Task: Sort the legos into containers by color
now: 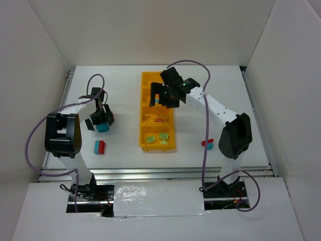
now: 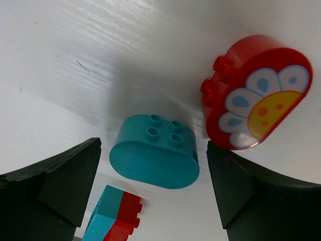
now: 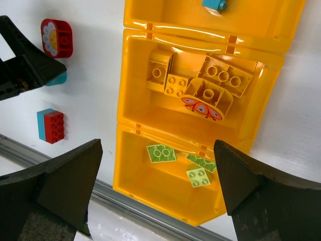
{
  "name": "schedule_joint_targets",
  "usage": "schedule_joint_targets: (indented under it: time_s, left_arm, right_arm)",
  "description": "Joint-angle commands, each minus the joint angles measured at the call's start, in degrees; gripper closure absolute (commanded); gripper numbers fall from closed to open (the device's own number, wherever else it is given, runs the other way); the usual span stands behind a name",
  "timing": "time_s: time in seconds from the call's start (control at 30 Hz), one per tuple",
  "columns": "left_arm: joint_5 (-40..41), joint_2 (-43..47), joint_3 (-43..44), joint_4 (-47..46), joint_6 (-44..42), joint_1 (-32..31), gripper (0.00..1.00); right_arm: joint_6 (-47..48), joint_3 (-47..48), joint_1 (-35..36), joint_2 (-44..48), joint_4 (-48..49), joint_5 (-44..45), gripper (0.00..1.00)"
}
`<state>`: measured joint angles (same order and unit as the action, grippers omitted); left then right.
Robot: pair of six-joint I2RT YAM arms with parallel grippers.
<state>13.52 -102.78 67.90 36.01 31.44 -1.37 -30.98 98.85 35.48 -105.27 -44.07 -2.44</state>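
Worktop (image 1: 125, 100) on my left side carries loose legos. My left end effector (image 1: 102, 122) hangs low over it with the fingers spread fully and grips nothing. A rounded teal brick (image 2: 153, 158) lies between the fingers, touching neither, and a red brick with a painted daisy (image 2: 256, 93) lies just beside it. Nearer to my base lies a teal and red pair (image 1: 100, 147), joined together. In the middle stands the yellow-orange bin (image 1: 142, 115): three light green bricks (image 3: 161, 153) are in the nearest compartment, the yellow bricks (image 3: 200, 83) in the next, one small teal brick (image 3: 214, 4) in the third. My right end effector (image 1: 163, 98) hovers above the bin, also fully spread and empty. On the right, near my right arm, lies a red and teal piece (image 1: 207, 144).
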Motion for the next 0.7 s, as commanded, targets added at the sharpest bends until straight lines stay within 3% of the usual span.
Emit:
schedule_joint_targets:
  time_s: [0.0, 0.17, 0.27, 0.3, 0.33, 0.43, 0.53, 0.57, 0.67]
  left_arm:
    - [-0.16, -0.49, 1.71, -0.41, -1.12, 0.58, 0.00]
    - [0.37, -1.01, 1.01, -0.33, -0.94, 0.58, 0.01]
    - [0.54, -1.11, 0.92, 0.03, -0.59, 0.58, 0.13]
    - [0.54, -0.84, 0.83, 0.03, -0.59, 0.58, 0.23]
    - [0.54, -0.67, 0.66, 0.03, -0.59, 0.58, 0.28]
    - [0.37, -0.58, 0.13, -0.24, -0.68, 0.58, 0.32]
    - [-0.07, -0.58, -0.13, -0.33, -0.68, 0.58, 0.63]
    - [-0.33, -0.40, -0.05, -0.15, -0.68, 0.58, 0.80]
    - [-2.18, 1.17, 0.74, 0.37, -1.12, 0.58, 1.00]
  right_arm:
    - [0.84, 1.17, 0.02, 0.77, -0.57, -0.64, 0.00]
    - [0.75, 1.35, 0.02, 0.33, -0.57, -0.64, 0.00]
    - [0.84, 1.96, -0.06, -0.11, -0.84, -0.81, 0.00]
    - [0.84, 2.05, 0.11, -0.11, -0.75, -0.73, 0.00]
    - [0.84, 2.05, -0.06, -0.11, -0.84, -0.73, 0.00]
    - [0.75, 1.96, -0.06, -0.11, -0.84, -0.81, 0.00]
    - [0.84, 1.70, -0.06, -0.02, -0.75, -0.90, 0.00]
    - [0.84, 1.70, -0.06, 0.07, -0.84, -0.82, 0.00]
    - [0.84, 1.52, 0.02, 0.42, -0.84, -0.55, 0.00]
